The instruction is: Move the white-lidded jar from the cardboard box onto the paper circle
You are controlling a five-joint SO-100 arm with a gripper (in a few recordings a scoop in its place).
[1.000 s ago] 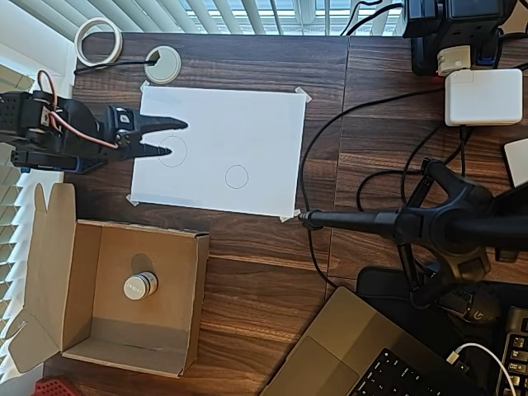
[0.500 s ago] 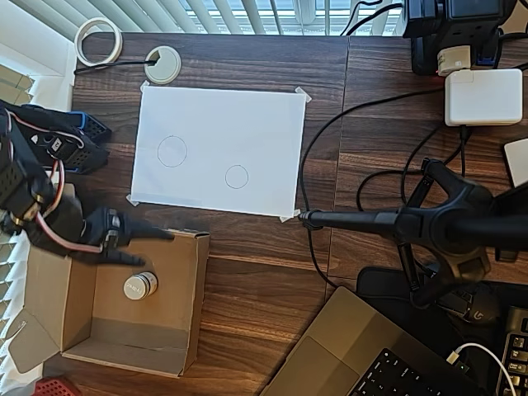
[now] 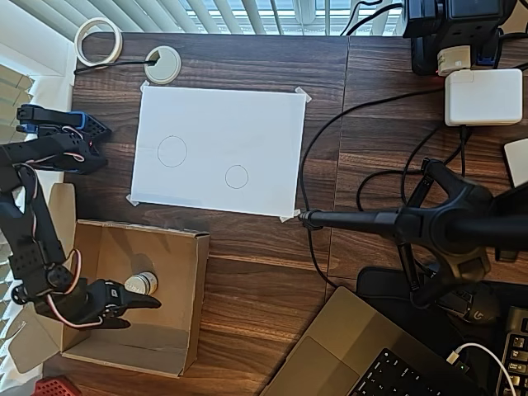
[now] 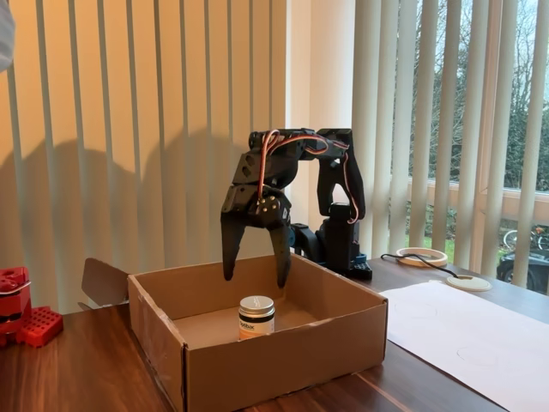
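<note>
The white-lidded jar [image 3: 143, 282] [image 4: 256, 316] stands upright on the floor of the cardboard box [image 3: 200, 280] [image 4: 283, 369], near its middle. My black gripper [image 3: 142, 313] [image 4: 255, 279] hangs open inside the box's outline, fingers pointing down. In the fixed view it is just above the jar, with a fingertip on either side and nothing held. In the overhead view it lies just below the jar. The paper circle [image 3: 237, 176], the smaller of two pencil rings, is on the taped white sheet [image 3: 219, 124], above and right of the box.
A larger pencil circle [image 3: 172, 151] is on the sheet's left part. A white tape ring [image 3: 98, 41] and desk grommet [image 3: 162, 64] lie at the top left. A black stand [image 3: 396, 221], cables and a laptop [image 3: 355, 355] fill the right. Red blocks [image 4: 26, 318] sit beside the box.
The arm has swung from the white sheet's left edge down over the box. Its open gripper now hangs above the jar. The jar has not moved.
</note>
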